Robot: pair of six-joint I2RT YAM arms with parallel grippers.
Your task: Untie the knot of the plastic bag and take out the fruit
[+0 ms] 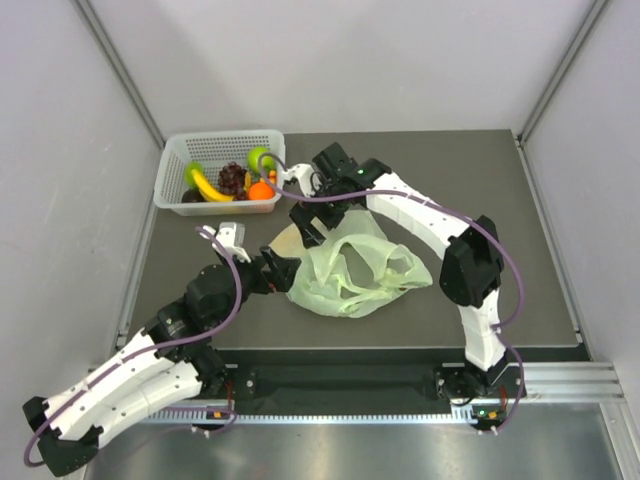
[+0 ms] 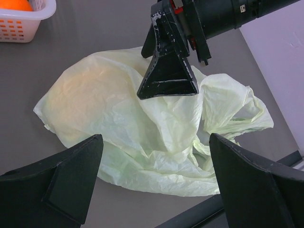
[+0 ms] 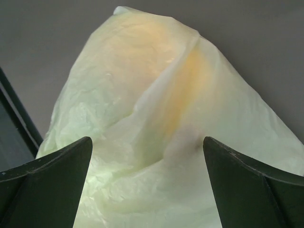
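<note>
The pale green plastic bag (image 1: 352,272) lies flattened and crumpled mid-table, its handle loops (image 1: 395,268) loose at the right end. The knot is out of view. Fruit sits in the white basket (image 1: 175,160): a small orange (image 1: 261,190) and a yellow banana bunch (image 1: 208,185). My left gripper (image 1: 275,272) hovers open at the bag's left edge, the bag (image 2: 142,137) lying beyond its fingers, nothing between them. My right gripper (image 1: 308,222) hangs open just above the bag's far-left part (image 3: 152,118). A tan-orange tint (image 3: 185,90) shows through the plastic there.
The basket stands at the back left and also holds dark purple grapes (image 1: 232,178) and a light green apple (image 1: 260,158). Its corner with the orange (image 2: 16,4) shows in the left wrist view. The table's near edge (image 2: 223,209) runs just in front of the bag.
</note>
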